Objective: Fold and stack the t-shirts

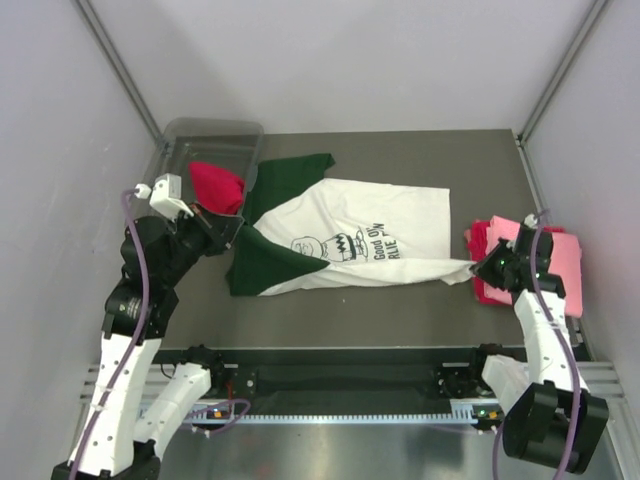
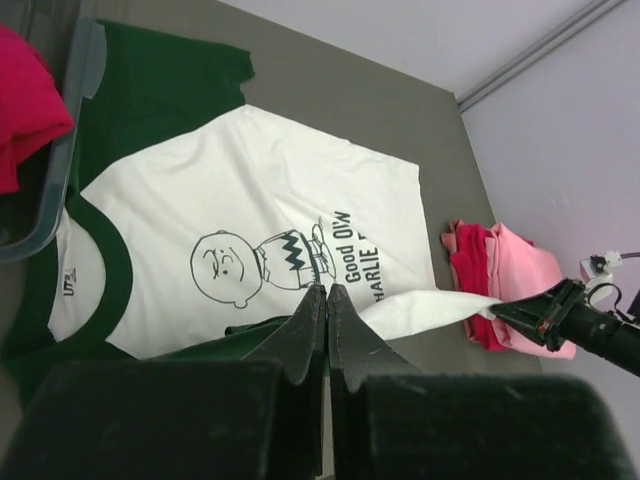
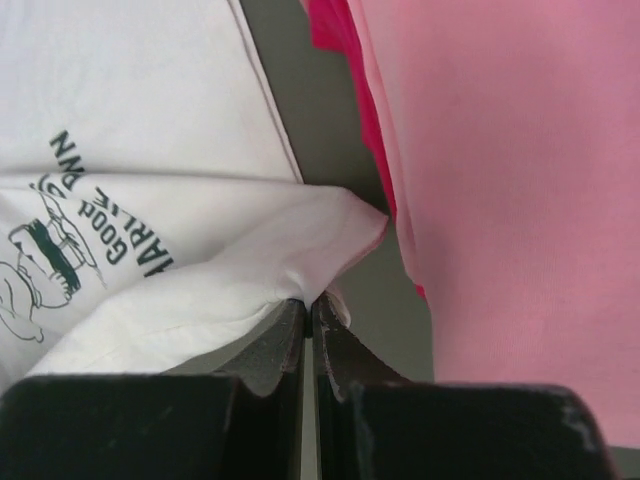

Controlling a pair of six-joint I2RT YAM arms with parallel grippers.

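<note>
- While the white shirt (image 1: 370, 225) lies spread print-up on the table (image 1: 400, 310), seen from above, my left pincer (image 1: 232, 232) sits at its green shoulder beside the bin (image 1: 210, 130), which holds a red shirt (image 1: 215, 185). My right pincer (image 1: 487, 268) is at its hem corner, by the pink shirt (image 1: 555, 255) stacked on a crimson shirt (image 1: 482, 238).
- Left wrist: my left pincer (image 2: 326, 292) is clenched on nothing.
- Right wrist: my right pincer (image 3: 308, 305) grasps the white hem corner, beside the pink shirt (image 3: 520, 180).

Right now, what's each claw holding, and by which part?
Right claw pinches the white Charlie Brown t-shirt by its bottom hem corner. Left claw is shut; no cloth shows in it.
</note>
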